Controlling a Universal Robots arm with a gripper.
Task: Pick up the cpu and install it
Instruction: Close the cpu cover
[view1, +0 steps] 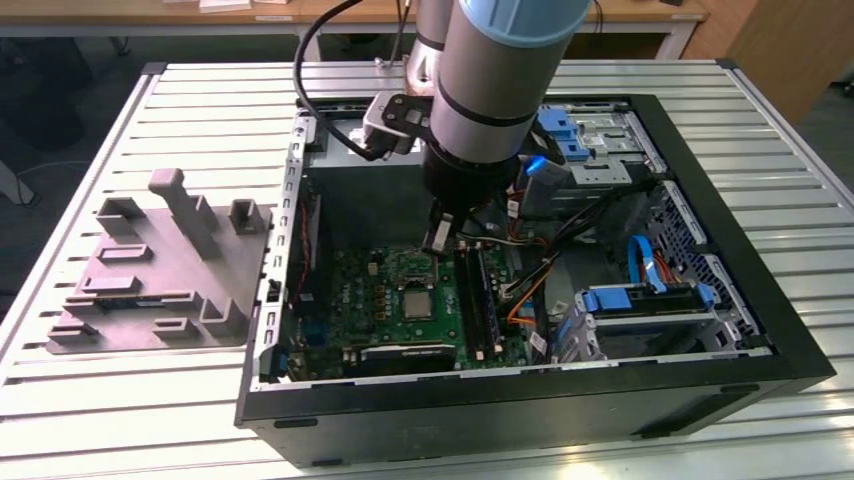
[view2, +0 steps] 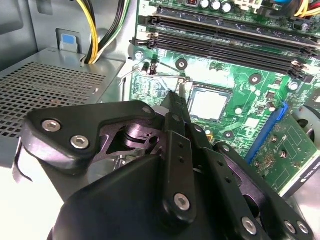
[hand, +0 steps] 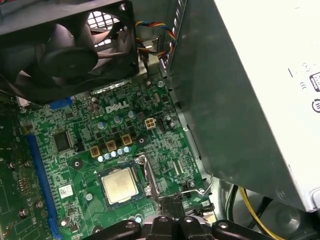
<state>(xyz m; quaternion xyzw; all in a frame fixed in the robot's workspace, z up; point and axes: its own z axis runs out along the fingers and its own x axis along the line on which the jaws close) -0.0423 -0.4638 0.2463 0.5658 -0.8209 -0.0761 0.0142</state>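
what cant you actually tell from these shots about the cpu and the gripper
- Whether the cpu is fully seated in its socket: it lies there in both wrist views, but no view shows the contact.
- State of the gripper: in the second wrist view its own black body hides the tips; in the first wrist view the picture's edge cuts it off.
- Gap between gripper and motherboard: in the exterior view the angle makes it hard to judge.

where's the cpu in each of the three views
Exterior view: the cpu sits in its socket mid-motherboard, below the gripper.
Second wrist view: cpu just past the gripper tip.
First wrist view: cpu beside the gripper tip.
Shared landmark: the green motherboard.
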